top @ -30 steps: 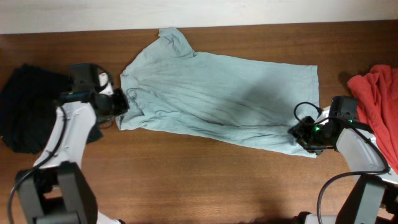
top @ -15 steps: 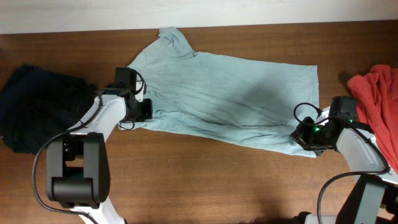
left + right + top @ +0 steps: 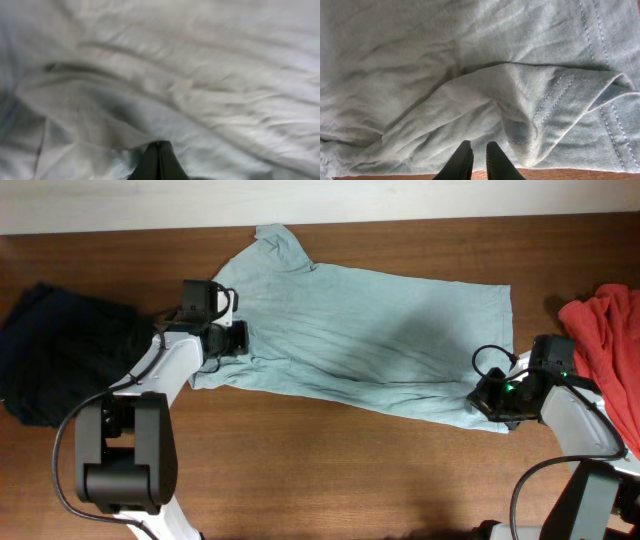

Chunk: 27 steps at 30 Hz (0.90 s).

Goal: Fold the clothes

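A large pale grey-blue T-shirt (image 3: pixel 360 330) lies spread flat on the wooden table (image 3: pixel 330 470), collar end to the left and hem to the right. My left gripper (image 3: pixel 238 338) rests on its left part, by the shoulder. In the left wrist view that gripper (image 3: pixel 159 145) has its fingers pressed together, with a ridge of fabric (image 3: pixel 100 115) raised at their tips. My right gripper (image 3: pixel 482 398) sits at the shirt's lower right hem corner. Seen from the right wrist, this gripper (image 3: pixel 479 146) is nearly shut just above the cloth, and a fold (image 3: pixel 520 100) is bunched up just ahead.
A dark navy garment (image 3: pixel 60 350) lies in a heap at the table's left edge, beside the left arm. A red garment (image 3: pixel 605 340) is piled at the right edge, behind the right arm. Bare wood runs along the front of the table.
My left arm has swung right, from beside the navy heap onto the shirt's left part, and its jaws have come together. My right gripper has narrowed above the hem and stayed in place.
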Motion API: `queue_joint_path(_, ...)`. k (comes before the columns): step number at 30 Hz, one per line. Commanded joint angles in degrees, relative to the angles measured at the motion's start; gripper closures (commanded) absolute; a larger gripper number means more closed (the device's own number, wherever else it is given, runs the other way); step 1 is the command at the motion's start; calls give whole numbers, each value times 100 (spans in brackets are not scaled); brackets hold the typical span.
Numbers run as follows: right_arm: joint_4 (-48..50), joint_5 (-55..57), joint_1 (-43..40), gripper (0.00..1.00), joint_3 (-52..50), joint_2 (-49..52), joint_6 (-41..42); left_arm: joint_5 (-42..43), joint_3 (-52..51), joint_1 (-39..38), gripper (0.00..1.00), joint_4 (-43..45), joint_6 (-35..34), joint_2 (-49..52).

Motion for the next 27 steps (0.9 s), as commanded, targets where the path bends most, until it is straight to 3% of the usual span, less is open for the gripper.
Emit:
queue_joint_path(1,-2,-31,22,84,87,-2,-20,645,223,-2,97,190,37,57)
queue_joint_path(6,-9,-31,22,84,87,-2,-22,697,640,-2,95,-129,26,57)
queue_joint_path(11,-90,-28,22,83,87,-2,-24,391,822,-2,73,-1412,136,59)
queue_joint_path(15,-83,-28,22,82,87,-2,-22,-389,815,-2,70,-2306,140,70)
queue_joint_path(21,-85,-28,22,82,87,-2,-22,-415,664,-2,65,-1978,350,286)
queue_joint_path(27,-85,-26,22,82,87,-2,-22,-162,660,-4,66,-1832,350,643)
